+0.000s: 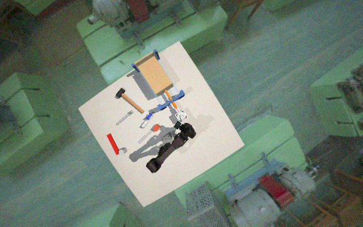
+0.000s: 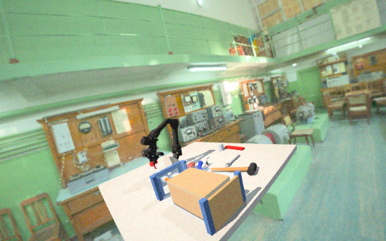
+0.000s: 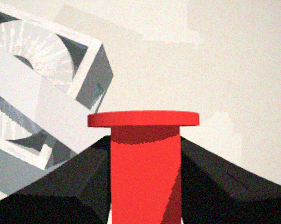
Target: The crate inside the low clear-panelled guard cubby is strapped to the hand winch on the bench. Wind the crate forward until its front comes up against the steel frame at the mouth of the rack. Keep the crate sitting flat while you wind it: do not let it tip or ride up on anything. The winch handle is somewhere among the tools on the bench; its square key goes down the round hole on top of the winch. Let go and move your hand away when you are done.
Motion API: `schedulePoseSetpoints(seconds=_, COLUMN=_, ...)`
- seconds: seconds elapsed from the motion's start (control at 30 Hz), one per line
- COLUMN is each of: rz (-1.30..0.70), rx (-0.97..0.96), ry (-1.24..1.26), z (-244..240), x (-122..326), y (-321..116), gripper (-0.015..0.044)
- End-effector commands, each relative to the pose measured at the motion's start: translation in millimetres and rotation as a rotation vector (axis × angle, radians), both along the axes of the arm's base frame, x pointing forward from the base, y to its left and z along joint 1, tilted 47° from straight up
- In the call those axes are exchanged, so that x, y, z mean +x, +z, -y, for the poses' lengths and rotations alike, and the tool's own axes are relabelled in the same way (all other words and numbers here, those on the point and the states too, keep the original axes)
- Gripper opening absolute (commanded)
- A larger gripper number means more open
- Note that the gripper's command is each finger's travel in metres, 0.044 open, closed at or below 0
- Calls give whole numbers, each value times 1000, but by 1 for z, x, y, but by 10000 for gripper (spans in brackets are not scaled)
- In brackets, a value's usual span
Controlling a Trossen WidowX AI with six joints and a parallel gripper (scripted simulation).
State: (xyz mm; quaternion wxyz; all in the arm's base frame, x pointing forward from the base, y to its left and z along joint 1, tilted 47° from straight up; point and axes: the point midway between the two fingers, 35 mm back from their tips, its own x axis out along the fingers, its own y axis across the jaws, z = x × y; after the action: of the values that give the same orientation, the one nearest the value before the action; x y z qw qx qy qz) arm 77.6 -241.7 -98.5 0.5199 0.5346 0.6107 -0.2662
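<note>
My gripper [image 3: 141, 144] [image 2: 153, 163] is shut on the red grip of the winch handle [image 3: 143, 190]; its round flange shows above the fingers. A pale bar, apparently its crank arm, runs from beside the left finger across the top of the winch [image 3: 56, 50] [image 1: 183, 115]. The square key and the hole are hidden. The tan crate [image 1: 156, 74] [image 2: 198, 182] sits flat in the clear-panelled cubby. The orange strap [image 1: 171, 99] runs from it under the blue frame [image 1: 178, 96] [image 2: 159, 189] toward the winch. A gap shows between the crate's front and the frame.
A mallet [image 1: 132, 102] [image 2: 233, 169], a wrench [image 1: 125, 117], a blue-handled tool [image 1: 147, 120] and an orange-red-ended tool [image 1: 155, 127] lie beside the cubby and arm. A red bar [image 1: 112, 143] [image 2: 234, 147] and grey cylinder [image 1: 122, 151] [image 2: 221, 147] are near the bench edge.
</note>
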Motion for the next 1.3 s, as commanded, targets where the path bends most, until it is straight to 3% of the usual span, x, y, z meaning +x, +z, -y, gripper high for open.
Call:
schedulePoseSetpoints(seconds=0.0, rz=-4, rx=-3, ry=7, z=4, x=-1, y=-8, gripper=0)
schedulePoseSetpoints(seconds=1.27, rz=-4, rx=-7, ry=7, z=44, x=8, y=-48, gripper=0)
